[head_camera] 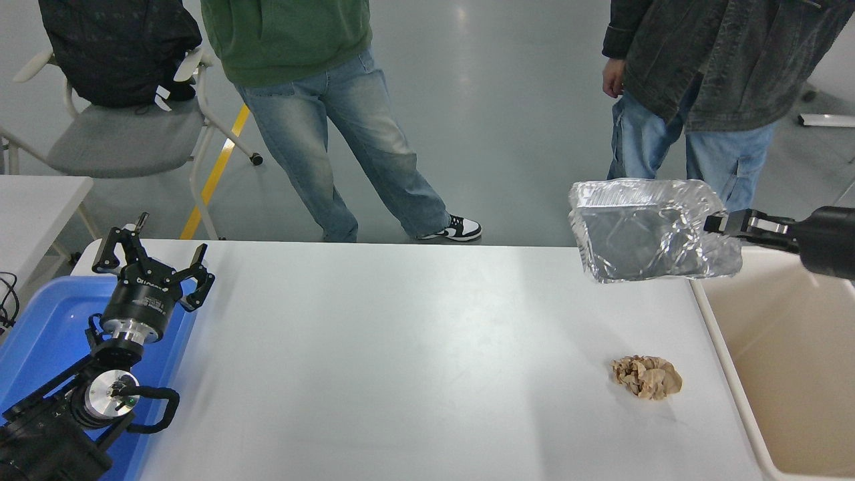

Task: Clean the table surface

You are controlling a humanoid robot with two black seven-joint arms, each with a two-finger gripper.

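The white table surface (401,361) fills the lower middle of the head view. A crumpled silver foil tray (641,234) hangs in the air over the table's far right corner, tilted on its side. My right gripper (716,224) is shut on the tray's right rim, its arm coming in from the right edge. A crumpled ball of brown paper (646,377) lies on the table near the right edge. My left gripper (150,257) is parked open at the lower left.
A beige bin (788,354) stands against the table's right edge. A blue bin (40,334) sits under the left arm. Two people (320,100) (701,80) stand beyond the far edge. A grey chair (113,133) with a black bag stands at upper left.
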